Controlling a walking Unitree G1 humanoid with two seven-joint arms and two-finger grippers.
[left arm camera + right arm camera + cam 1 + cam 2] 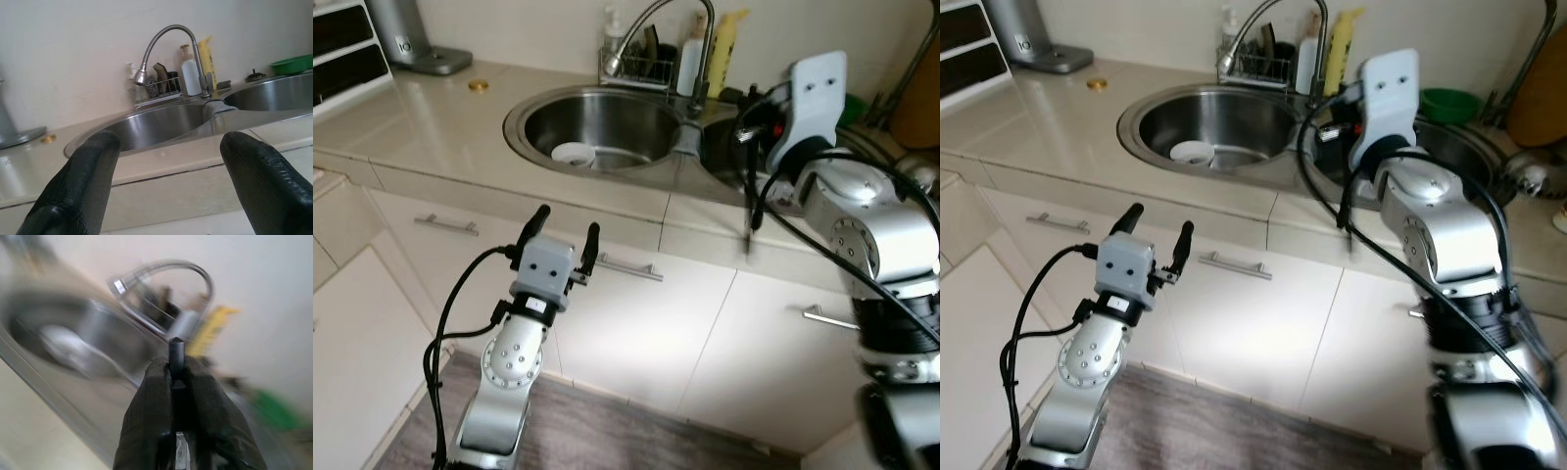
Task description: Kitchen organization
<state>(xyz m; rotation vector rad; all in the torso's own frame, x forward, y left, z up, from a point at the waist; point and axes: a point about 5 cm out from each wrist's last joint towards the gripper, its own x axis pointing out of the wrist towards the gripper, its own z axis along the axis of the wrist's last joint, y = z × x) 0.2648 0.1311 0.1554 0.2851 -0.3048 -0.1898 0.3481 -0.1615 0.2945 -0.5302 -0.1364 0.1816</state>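
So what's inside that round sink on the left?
A small white dish lies on the bottom of the round sink, near the drain. The near wall hides the part of the basin closest to the robot.

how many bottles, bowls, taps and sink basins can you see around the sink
bottles: 3 – the yellow bottle, the white bottle, the small clear bottle
bowls: 2 – the white bowl in the left basin, the green bowl
taps: 1 – the tap
sink basins: 2 – left basin, right basin
total: 8
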